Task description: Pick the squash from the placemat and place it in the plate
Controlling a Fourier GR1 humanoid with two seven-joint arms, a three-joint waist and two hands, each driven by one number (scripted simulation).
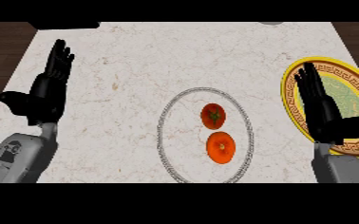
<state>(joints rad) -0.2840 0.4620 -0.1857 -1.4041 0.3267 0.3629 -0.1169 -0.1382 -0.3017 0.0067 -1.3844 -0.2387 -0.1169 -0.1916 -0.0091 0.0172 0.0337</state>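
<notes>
Lying inside the oval, grey-rimmed placemat at the counter's middle are two red-orange fruits — the squash nearer, a tomato-like one just beyond it, the two almost touching. Over at the right edge sits the yellow-rimmed plate, partly hidden by the right hand, fingers straight, holding nothing. At the left, the left hand rests open — likewise holding nothing.

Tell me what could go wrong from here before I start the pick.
Two similar round orange-red items lie close together on the placemat: the upper one and the lower one. The right hand might take the wrong one or knock its neighbour. That hand, open, also hangs over the plate, partly hiding it.
</notes>
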